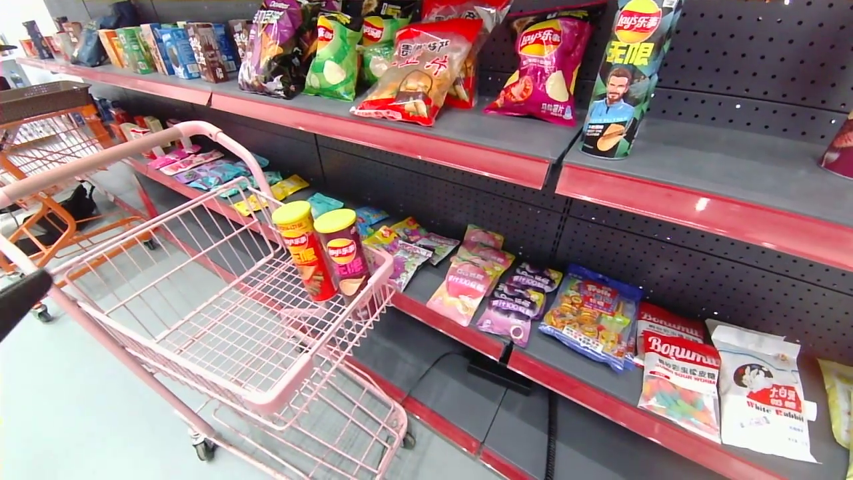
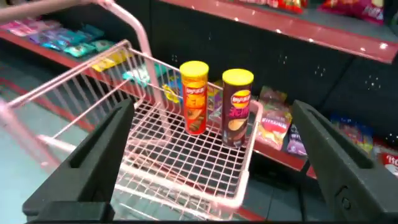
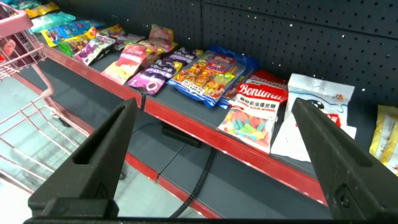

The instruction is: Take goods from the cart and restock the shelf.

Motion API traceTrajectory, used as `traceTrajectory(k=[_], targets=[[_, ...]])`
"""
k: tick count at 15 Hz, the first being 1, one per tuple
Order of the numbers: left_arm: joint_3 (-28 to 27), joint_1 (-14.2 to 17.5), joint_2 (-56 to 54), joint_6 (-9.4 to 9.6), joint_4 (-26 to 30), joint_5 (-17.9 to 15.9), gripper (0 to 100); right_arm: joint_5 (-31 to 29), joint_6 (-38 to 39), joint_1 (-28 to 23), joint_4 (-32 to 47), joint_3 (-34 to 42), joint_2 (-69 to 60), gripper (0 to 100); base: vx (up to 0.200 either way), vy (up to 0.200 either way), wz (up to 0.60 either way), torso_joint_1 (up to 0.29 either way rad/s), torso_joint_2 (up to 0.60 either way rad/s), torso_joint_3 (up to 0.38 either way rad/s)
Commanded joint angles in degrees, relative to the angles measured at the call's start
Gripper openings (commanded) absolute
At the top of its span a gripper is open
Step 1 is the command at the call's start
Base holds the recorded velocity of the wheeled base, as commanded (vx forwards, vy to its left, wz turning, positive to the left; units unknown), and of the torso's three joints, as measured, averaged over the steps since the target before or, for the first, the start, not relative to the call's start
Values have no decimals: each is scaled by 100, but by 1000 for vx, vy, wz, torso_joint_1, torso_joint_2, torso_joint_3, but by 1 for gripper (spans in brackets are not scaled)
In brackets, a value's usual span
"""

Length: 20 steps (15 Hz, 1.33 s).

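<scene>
Two upright goods, the red chip canister (image 1: 305,252) and the maroon chip canister (image 1: 343,255), stand braced in the corner of the pink cart (image 1: 280,397) nearest the shelf (image 1: 700,160), facing the left pincer (image 2: 212,107), spread wide and empty like the right pincer (image 3: 214,104).

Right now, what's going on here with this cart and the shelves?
A robot is restocking, but nothing has been picked up yet. A red can and a maroon can of chips stand upright side by side in the pink cart, at the end nearest the shelving. The left gripper is open and empty, pointing at them. The right gripper is open too, facing the lower shelf of candy bags.
</scene>
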Motion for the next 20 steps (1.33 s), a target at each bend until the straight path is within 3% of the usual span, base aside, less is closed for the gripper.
traceTrajectory(k=[1, 3, 6, 13, 20], targets=[[-132, -60, 2621, -72, -1282, -357, 100, 5, 0, 1, 2, 1, 2, 100, 0, 0, 0, 0, 0, 0], [-167, -244, 3421, -45, -1590, -507, 100, -4, 0, 1, 2, 1, 2, 100, 0, 0, 0, 0, 0, 0], [-343, -561, 4599, -45, -2706, -480, 100, 5, 0, 1, 2, 1, 2, 100, 0, 0, 0, 0, 0, 0], [-1547, -921, 6374, -28, -2838, -515, 100, 5, -18, 1, 2, 1, 2, 100, 0, 0, 0, 0, 0, 0], [-1925, -991, 7341, -1, -3541, -595, 100, 5, -44, 1, 2, 1, 2, 100, 0, 0, 0, 0, 0, 0]])
